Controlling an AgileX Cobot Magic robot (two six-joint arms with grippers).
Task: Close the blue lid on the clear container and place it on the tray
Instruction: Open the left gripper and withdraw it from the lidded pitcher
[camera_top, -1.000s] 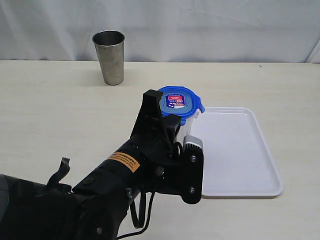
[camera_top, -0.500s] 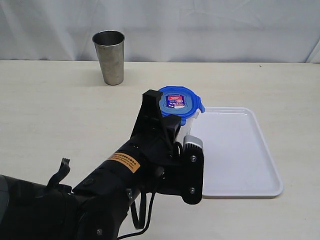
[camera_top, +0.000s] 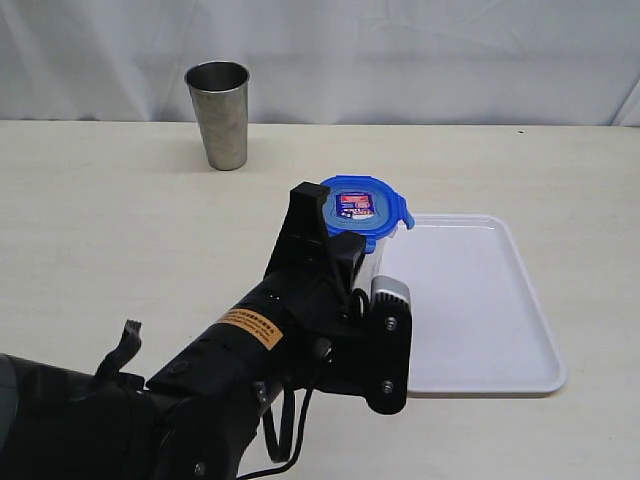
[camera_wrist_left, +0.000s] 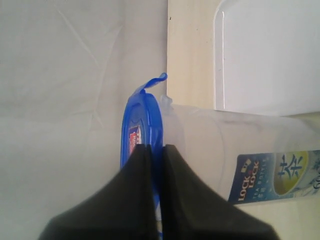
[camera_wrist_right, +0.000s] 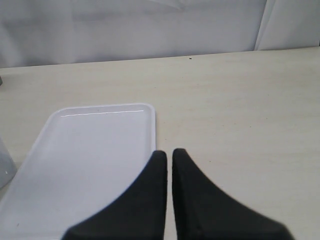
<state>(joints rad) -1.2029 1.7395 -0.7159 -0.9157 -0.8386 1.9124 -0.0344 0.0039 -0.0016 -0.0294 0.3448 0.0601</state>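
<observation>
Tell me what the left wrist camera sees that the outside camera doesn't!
Only the left wrist view: the blue-and-yellow label on the clear container, and the left hand pinching the edge of the blue lid up close. Only the exterior view: the steel cup standing at the back of the table, and the big black arm. Both: the lid sitting on the container, with the white tray beside it.
</observation>
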